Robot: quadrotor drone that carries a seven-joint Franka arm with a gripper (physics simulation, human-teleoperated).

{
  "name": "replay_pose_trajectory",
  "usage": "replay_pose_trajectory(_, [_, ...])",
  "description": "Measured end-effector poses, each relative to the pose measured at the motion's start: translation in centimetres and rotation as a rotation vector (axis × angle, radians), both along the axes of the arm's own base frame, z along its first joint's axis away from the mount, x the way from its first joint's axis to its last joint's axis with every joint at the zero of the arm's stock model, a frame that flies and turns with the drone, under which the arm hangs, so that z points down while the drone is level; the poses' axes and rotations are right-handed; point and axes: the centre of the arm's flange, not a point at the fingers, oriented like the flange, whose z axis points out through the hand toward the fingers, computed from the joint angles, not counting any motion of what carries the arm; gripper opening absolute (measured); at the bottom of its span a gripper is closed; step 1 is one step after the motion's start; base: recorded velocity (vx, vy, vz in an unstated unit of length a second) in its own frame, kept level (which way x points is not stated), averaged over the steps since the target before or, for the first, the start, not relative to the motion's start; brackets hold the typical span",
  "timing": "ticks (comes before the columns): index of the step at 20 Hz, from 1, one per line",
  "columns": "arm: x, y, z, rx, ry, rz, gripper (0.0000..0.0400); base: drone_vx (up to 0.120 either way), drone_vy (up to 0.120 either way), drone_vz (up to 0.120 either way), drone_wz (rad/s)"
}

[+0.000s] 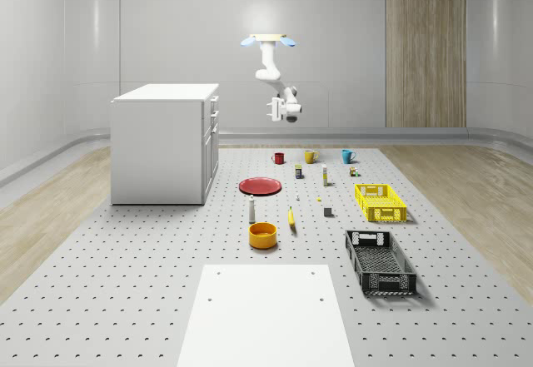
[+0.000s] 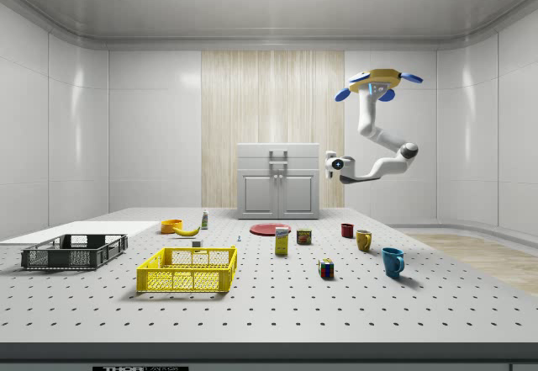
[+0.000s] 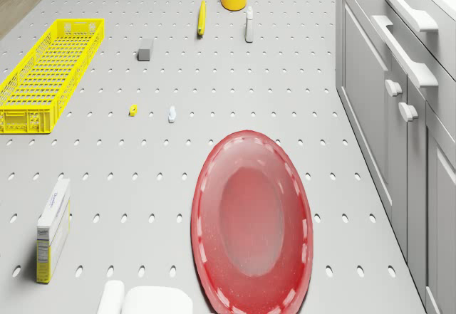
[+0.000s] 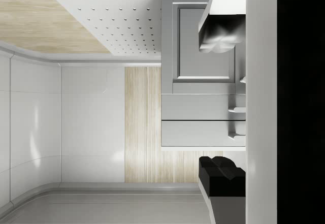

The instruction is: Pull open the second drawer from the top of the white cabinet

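Standing on the perforated table point(image 1: 125, 250), the white cabinet point(image 1: 158, 146) is a plain box with a flat top. Its front has two shallow drawers stacked at the top and two doors below them. The second drawer point(image 3: 399, 61) sits just under the top one, flush with the front and closed, and it carries a long white bar handle point(image 3: 405, 52) across its face. In the wrist view the two drawer fronts appear as pale grey bands, with the second drawer point(image 4: 200, 107) next to the door panel.

The gripper point(image 1: 273, 110) hangs in the air in front of the cabinet, at about the height of the drawers and clearly apart from them. Its fingers point(image 4: 221, 33) stand apart with nothing between them, so it is released. The arm point(image 2: 378, 140) bends down from the drone point(image 1: 266, 42), which hovers higher than the cabinet top, out in front of the cabinet.

On the table in front of the cabinet lies a red plate point(image 3: 251, 221). Farther from the cabinet are a small white bottle point(image 1: 251, 210), an orange bowl point(image 1: 262, 235), a banana point(image 1: 291, 218) and a yellow crate point(image 1: 380, 202).
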Motion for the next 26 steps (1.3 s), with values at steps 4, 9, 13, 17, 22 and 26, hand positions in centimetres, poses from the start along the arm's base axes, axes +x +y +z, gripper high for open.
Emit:
replay_pose_trajectory(4, [0.0,0.0,0.0,0.0,0.0,0.0,0.03,0.12,-0.12,0.0,0.0])
replay_pose_trajectory(9, [0.0,0.0,0.0,0.0,0.0,0.0,0.03,0.12,-0.12,0.0,0.0])
replay_pose_trajectory(13, [0.0,0.0,0.0,0.0,0.0,0.0,0.03,0.12,-0.06,0.0,0.0])
replay_pose_trajectory(17, [0.0,0.0,-0.01,0.0,0.0,0.0,0.03,0.12,-0.12,0.0,0.0])
replay_pose_trajectory(22, [0.0,0.0,-0.01,0.0,0.0,0.0,0.03,0.12,-0.12,0.0,0.0])
replay_pose_trajectory(26, [0.0,0.0,-0.01,0.0,0.0,0.0,0.03,0.12,-0.12,0.0,0.0])
